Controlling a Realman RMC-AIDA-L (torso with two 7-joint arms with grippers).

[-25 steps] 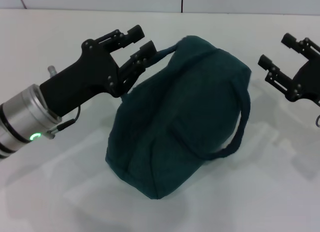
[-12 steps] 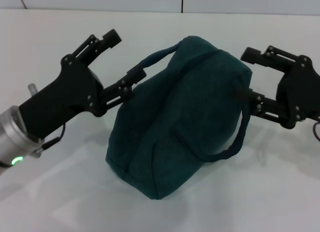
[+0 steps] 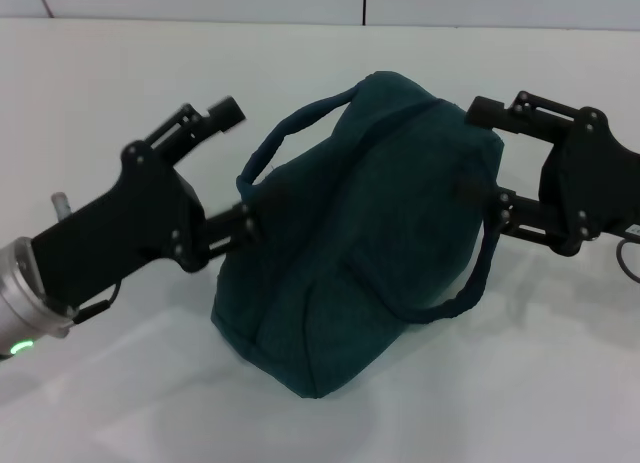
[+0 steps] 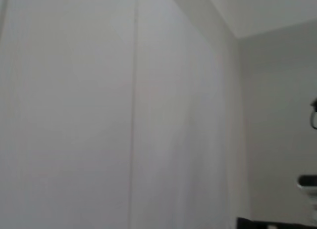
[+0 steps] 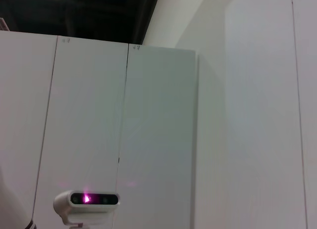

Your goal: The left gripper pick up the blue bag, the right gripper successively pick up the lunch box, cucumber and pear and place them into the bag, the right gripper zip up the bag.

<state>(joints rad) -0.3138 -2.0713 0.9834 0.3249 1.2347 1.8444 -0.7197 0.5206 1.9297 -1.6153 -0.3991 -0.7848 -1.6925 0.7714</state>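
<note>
Both grippers flank the blue bag (image 3: pixel 360 233) mid-bench, left gripper (image 3: pixel 238 169) and right gripper (image 3: pixel 487 155) spread wide, gripping nothing.

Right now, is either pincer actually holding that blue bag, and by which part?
Neither holds it. The left pincer is open beside the blue bag's near handle; the right pincer is open at the bag's other end.

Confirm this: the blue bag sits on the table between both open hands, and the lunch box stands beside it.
Not quite. The head view shows no lunch box beside the blue bag. The rest holds: it sits on the table between the open left hand and open right hand.
</note>
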